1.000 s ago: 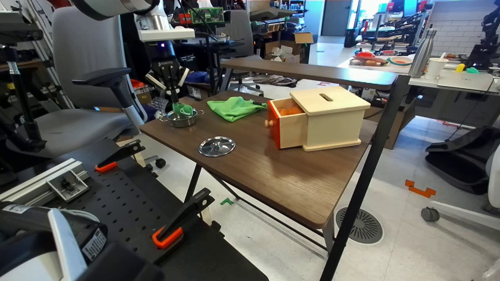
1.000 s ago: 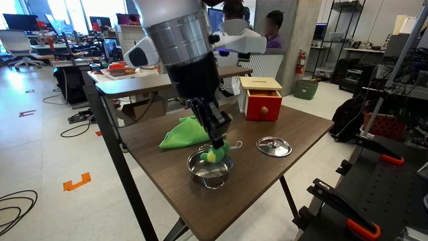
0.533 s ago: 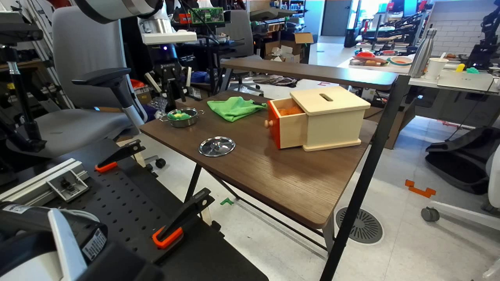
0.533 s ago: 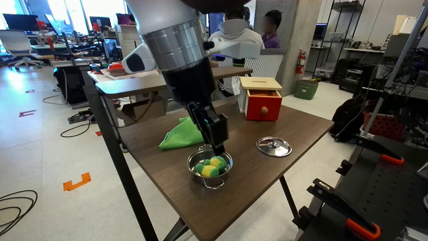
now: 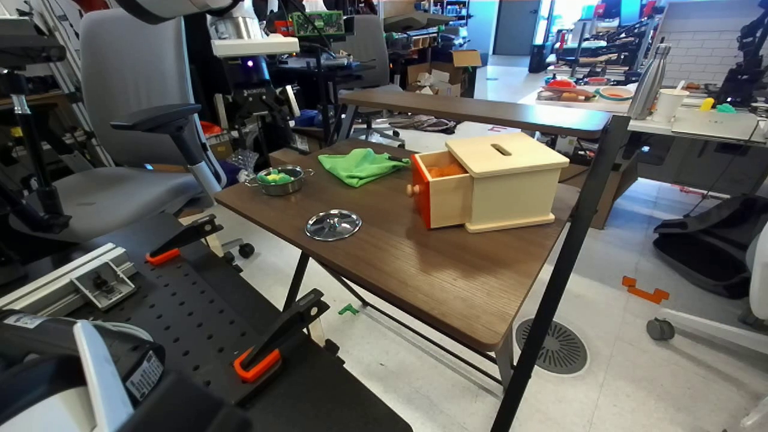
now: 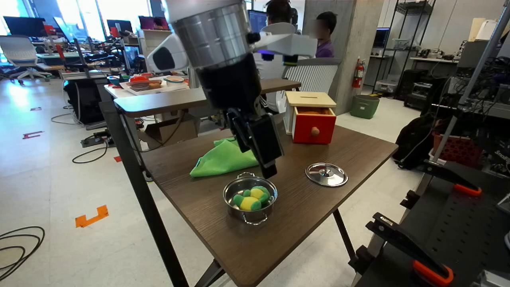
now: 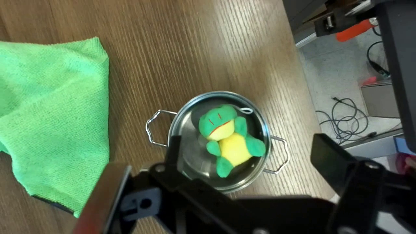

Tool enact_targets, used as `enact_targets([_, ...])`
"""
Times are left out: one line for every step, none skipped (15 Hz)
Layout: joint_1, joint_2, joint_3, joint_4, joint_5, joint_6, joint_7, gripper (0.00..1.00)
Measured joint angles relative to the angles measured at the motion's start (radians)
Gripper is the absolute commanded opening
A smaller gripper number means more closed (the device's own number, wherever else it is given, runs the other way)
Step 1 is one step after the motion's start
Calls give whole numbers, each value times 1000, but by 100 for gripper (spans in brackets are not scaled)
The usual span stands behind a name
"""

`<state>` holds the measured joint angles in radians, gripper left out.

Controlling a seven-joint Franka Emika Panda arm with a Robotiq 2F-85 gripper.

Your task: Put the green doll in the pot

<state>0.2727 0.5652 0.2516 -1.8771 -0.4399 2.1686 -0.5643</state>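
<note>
— Status, quick: where's the green doll (image 7: 234, 146) lying rn?

— It's in the pot (image 7: 195, 156), lying belly up, whole body inside the rim AFAICT. Placing's looking done, IMO.

— And your gripper (image 7: 248, 149)?

— I'm hanging it overhead, fingers (image 7: 173, 152) spread wide, pinching nothing; prob. I'm giving the doll room b/c I'm not wanting to snag that white loop (image 7: 246, 110) by its head.

— Why's the lid (image 6: 326, 175) lying off on the table (image 6: 255, 243)?

— Prob. it's leaving the pot's mouth open for the doll. The green cloth (image 7: 58, 110) is lying apart; I'm not treating it as target.

— What's each cam adding?

— Wrist view's showing the doll's face (image 7: 218, 119) + my finger gap. In an exterior view only one of my fingers (image 6: 269, 169) is showing clearly, so I'm not judging the gap from there. In both exterior views the lid and the wooden box (image 5: 513, 198), w/ its drawer (image 5: 447, 207) hanging open, are showing; wrist view's missing them.
</note>
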Motion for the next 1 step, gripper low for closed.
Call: enact_targets([-7,-36,0,-29,16,1,13,100])
